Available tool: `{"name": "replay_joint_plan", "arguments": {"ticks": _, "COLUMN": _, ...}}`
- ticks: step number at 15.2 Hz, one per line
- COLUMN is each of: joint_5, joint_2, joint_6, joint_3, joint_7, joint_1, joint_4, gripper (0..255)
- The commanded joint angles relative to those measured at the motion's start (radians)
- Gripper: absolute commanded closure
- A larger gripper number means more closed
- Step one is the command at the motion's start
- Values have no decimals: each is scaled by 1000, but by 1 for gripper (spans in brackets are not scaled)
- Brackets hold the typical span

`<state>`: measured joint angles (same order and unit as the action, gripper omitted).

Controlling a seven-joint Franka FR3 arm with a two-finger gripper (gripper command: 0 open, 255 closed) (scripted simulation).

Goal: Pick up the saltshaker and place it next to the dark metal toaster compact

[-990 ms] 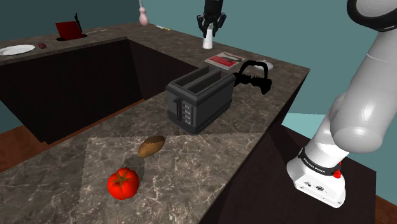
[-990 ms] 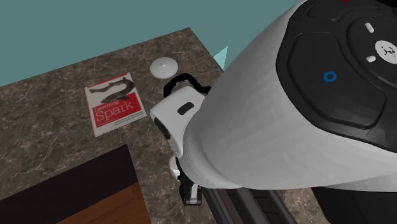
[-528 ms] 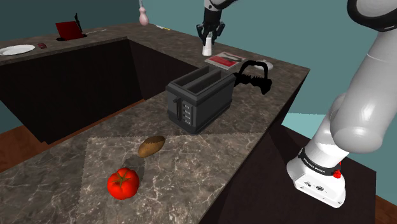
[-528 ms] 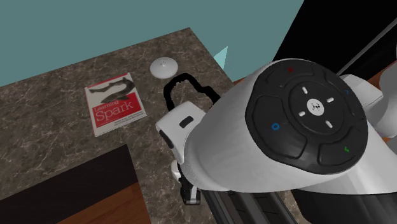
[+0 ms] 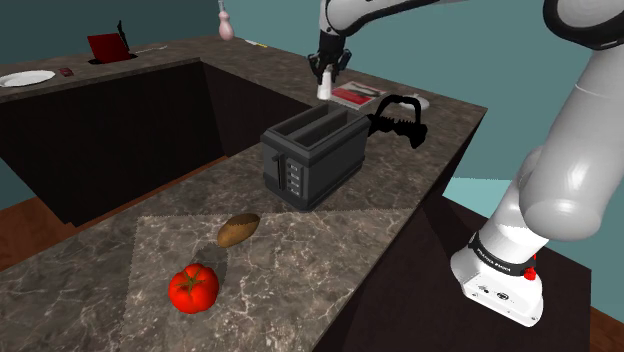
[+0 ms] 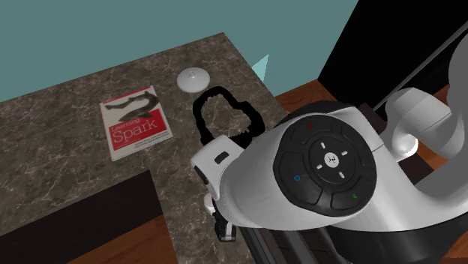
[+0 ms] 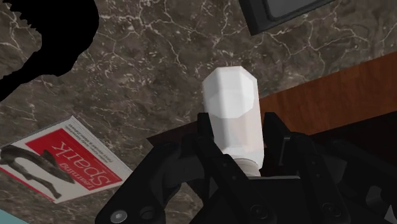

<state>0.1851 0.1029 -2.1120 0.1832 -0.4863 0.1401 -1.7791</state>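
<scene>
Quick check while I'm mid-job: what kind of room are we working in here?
Most likely a home kitchen: a dark veined stone-look countertop, a dark grey two-slot toaster on it, and a red tomato near a brown potato. The tool holds a white saltshaker.

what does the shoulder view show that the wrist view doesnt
Shoulder view's own: a red tomato, a brown potato, a white plate far along the counter, and the arm's stand. Wrist view's own: the title "Spark" readable on the red and white book, and a close look at the gripper clasping the white saltshaker from both sides. Shared: gripper, saltshaker, book, the dark toaster, the black object and the marbled countertop.
</scene>
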Motion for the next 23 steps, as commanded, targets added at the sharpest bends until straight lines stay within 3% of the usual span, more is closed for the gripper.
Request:
{"name": "replay_joint_plan", "arguments": {"ticks": 1, "joint_5": 3, "joint_2": 0, "joint_6": -26, "joint_3": 0, "joint_7": -7, "joint_1": 1, "joint_4": -26, "gripper": 255}}
{"name": "replay_joint_plan", "arguments": {"ticks": 23, "joint_5": 23, "joint_2": 95, "joint_6": -298, "joint_3": 5, "joint_7": -56, "joint_1": -5, "joint_4": -206, "gripper": 255}}
